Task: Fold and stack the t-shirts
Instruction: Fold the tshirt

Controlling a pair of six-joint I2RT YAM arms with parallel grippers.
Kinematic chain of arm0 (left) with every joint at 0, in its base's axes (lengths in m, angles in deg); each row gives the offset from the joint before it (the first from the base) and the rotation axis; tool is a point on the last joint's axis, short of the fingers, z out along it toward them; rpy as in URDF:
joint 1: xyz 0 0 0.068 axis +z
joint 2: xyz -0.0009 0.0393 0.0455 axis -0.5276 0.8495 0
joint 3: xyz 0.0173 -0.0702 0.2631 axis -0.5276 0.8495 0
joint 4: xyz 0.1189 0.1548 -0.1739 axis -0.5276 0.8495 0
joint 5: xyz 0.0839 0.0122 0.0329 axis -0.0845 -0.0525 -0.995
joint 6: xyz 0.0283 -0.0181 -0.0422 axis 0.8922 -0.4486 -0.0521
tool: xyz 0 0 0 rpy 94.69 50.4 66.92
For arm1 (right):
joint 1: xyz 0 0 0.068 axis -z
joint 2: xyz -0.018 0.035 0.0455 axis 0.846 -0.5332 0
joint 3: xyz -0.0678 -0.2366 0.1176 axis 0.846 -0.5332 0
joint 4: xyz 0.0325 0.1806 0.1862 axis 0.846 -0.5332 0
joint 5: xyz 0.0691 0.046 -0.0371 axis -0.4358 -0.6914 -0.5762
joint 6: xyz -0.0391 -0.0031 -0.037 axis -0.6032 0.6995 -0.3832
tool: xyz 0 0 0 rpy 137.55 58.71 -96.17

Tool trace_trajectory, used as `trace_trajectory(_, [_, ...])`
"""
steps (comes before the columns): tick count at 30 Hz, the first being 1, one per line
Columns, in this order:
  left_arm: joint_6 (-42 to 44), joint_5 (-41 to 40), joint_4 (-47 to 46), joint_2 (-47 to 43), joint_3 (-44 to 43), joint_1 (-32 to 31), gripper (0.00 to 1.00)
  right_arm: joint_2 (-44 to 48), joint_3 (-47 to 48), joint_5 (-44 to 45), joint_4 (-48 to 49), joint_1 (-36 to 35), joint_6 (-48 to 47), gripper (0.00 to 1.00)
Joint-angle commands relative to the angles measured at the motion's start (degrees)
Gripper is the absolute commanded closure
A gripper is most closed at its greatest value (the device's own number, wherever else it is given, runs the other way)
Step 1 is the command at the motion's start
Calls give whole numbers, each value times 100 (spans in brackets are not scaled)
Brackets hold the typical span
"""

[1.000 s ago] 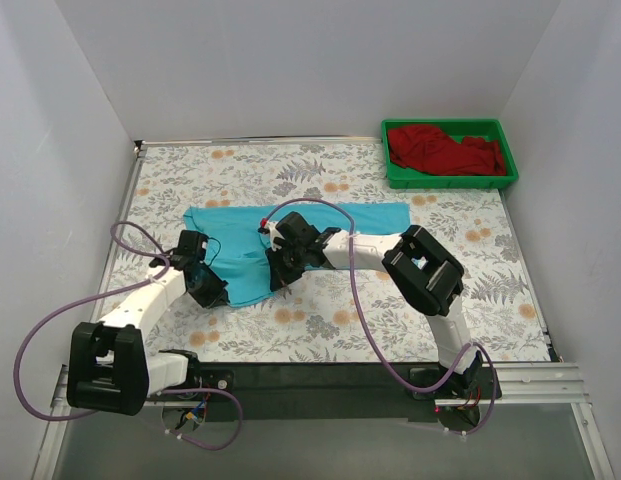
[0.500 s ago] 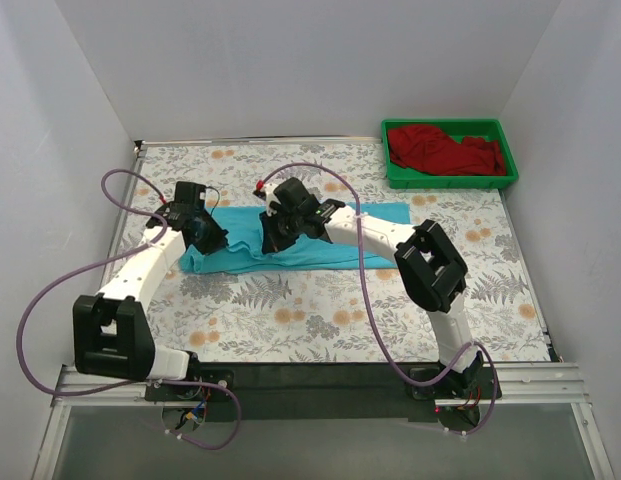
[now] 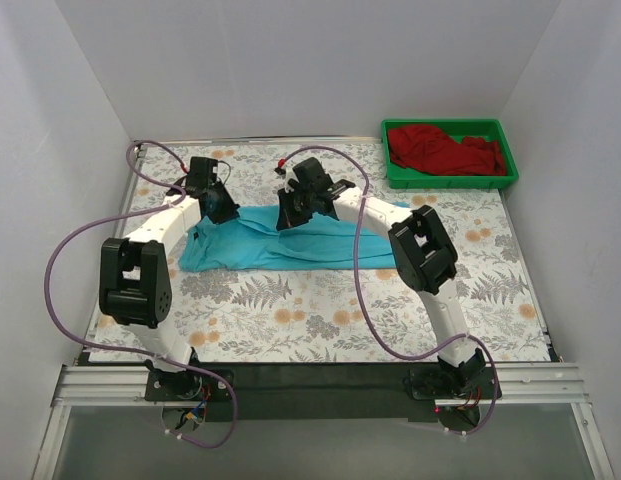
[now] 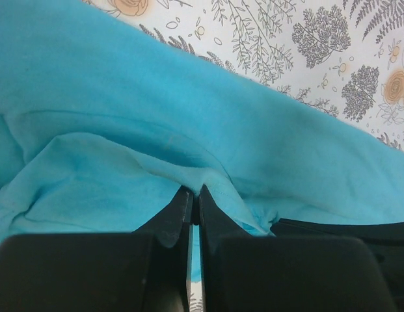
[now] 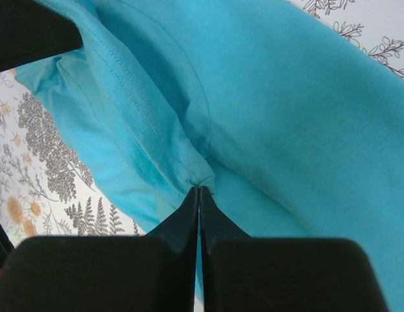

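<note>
Top external shows we now hold the turquoise t-shirt point(image 3: 290, 247) folded over toward the green tray point(image 3: 450, 182), left gripper point(image 3: 219, 206) and right gripper point(image 3: 287, 216) clamped on it.

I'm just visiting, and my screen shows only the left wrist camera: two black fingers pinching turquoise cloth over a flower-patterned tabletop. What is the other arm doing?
Observer: The right gripper is shut on a pinch of the same turquoise-blue cloth t-shirt.
Operator: Where on the shirt do the two grips sit?
Observer: Both are at its far edge: the left gripper near the left end, the right one nearer the middle.
Operator: Is that the only shirt?
Observer: No. A dark red cloth t-shirt lies bunched in a green plastic tray at the far right corner of the flower-patterned table.
</note>
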Motion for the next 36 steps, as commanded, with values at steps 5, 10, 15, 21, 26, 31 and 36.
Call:
trace_trajectory(5, [353, -68, -388, 268, -335, -32, 97, -389, 569, -244, -36, 67, 52, 96])
trace_trajectory(10, [318, -60, -424, 435, -335, -32, 83, -311, 456, 19, -36, 111, 70, 84])
trace_trajectory(15, [186, 10, -635, 532, -273, -32, 72, 93, 69, 545, -36, 260, -70, 66])
trace_trajectory(21, [-183, 353, -819, 778, -361, -41, 57, 919, -757, 1178, -71, 427, -580, 58])
trace_trajectory(26, [-245, 3, -601, 498, -344, -23, 36, 1842, -1635, 1364, -237, 515, -1020, 54])
trace_trajectory(31, [-368, -796, 14, -248, 156, 161, 34, 2580, -2638, 1356, -422, 586, -1327, 52])
trace_trajectory(36, [-429, -1184, 95, -1189, 1358, 425, 43, 2801, -3034, 969, -502, 525, -1293, 52])
